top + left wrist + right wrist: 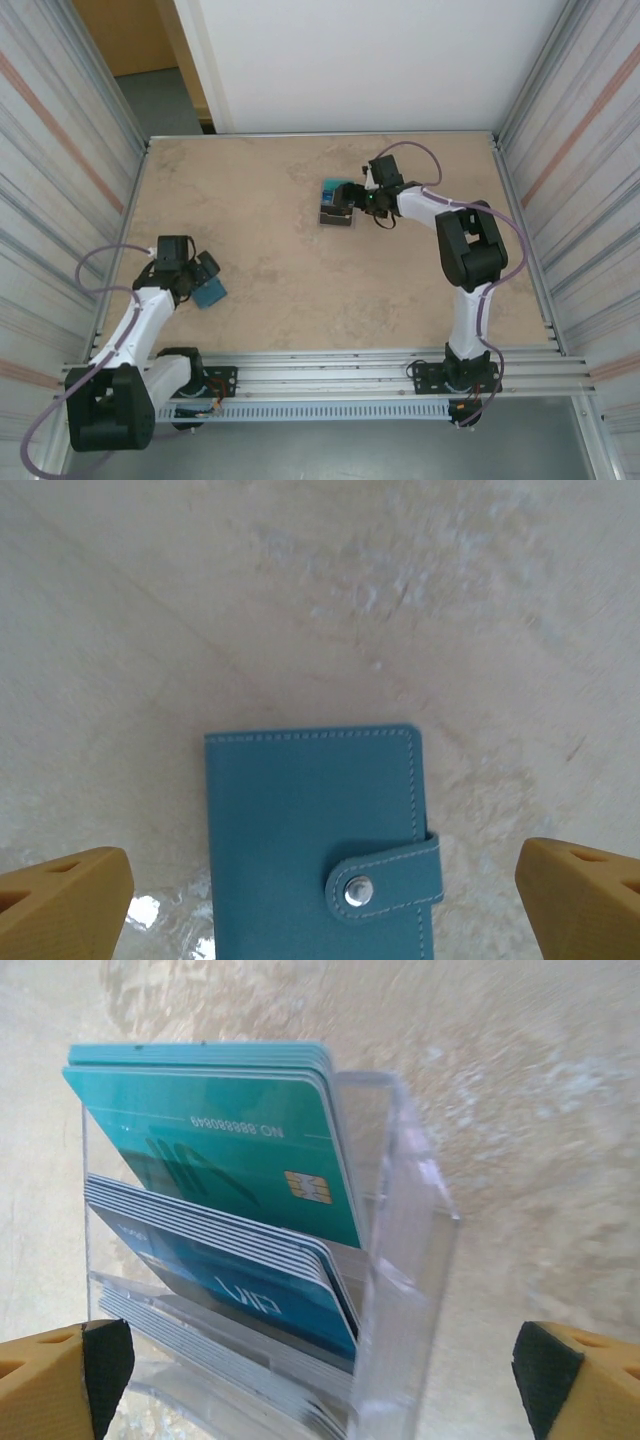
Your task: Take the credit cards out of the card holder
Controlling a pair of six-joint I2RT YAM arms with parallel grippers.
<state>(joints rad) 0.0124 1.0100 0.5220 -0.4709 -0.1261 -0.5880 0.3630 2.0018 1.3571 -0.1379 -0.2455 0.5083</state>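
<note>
My left gripper (198, 278) sits low at the left side of the table (280, 260), jaws spread wide and gripping nothing. The wallet (211, 293) lies flat just beside it. The top view gives only a small teal patch there. My left wrist view shows the wallet (310, 820) closed, with a stitched edge and its strap (385, 870) snapped down by a metal stud (358, 890). It lies between my tan fingers (60, 905), clear of both, near end cut off by the frame. Its inside is hidden, so I can't tell what it holds. Further right, toward the far middle, my right gripper (352, 198) is at the stand (335, 208), jaws also wide and empty. From above the stand is a dark blur. The right wrist view shows clear plastic tiers (400, 1250) with stacks of teal and blue cards (230, 1150) leaning in the steps. The lowest tier is cut off and the card count is unreadable.
</note>
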